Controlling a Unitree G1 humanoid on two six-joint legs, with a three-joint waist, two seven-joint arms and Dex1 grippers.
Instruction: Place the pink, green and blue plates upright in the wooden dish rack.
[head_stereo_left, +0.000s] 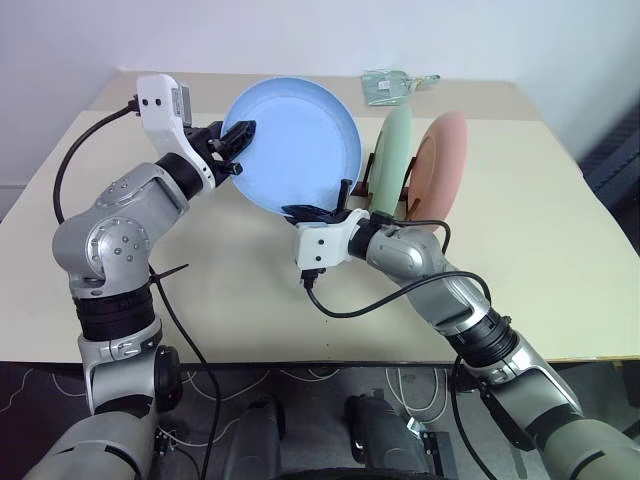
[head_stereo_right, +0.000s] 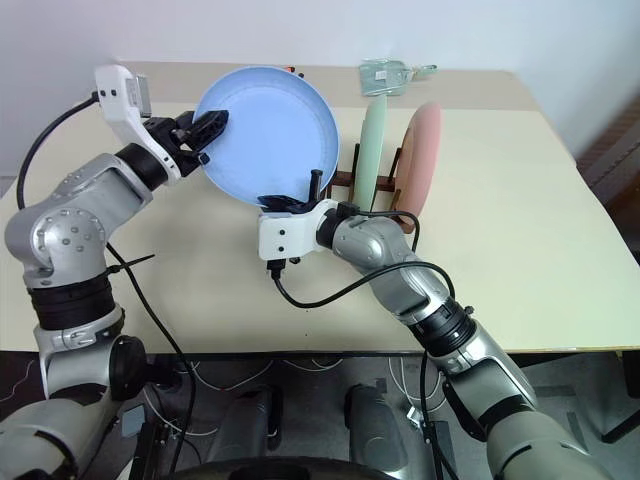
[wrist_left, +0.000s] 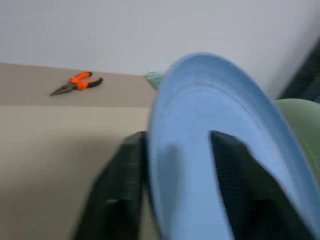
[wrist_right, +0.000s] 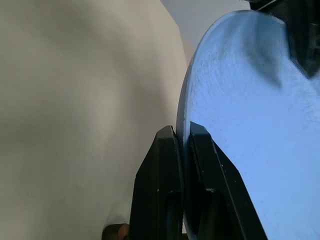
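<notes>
While the right gripper (wrist_right: 184, 137) pinched the blue plate (head_stereo_left: 295, 140) at its lower rim, the left gripper (head_stereo_left: 236, 146) stood parted around the opposite edge. Thin, stiff and probably slick, it looked best held by its rim.

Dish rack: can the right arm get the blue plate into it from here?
Probably yes. The right tool pinches the blue plate by its lower rim, just left of the rack, and the slot beside the green plate looks free.

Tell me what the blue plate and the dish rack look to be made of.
Blue plate: probably plastic, matte; even colour, thin rim, soft dull sheen with no sharp glare.
Dish rack: seemingly wood, dark brown; thin upright pegs, mostly hidden behind the plates, so the finish is unclear.
</notes>
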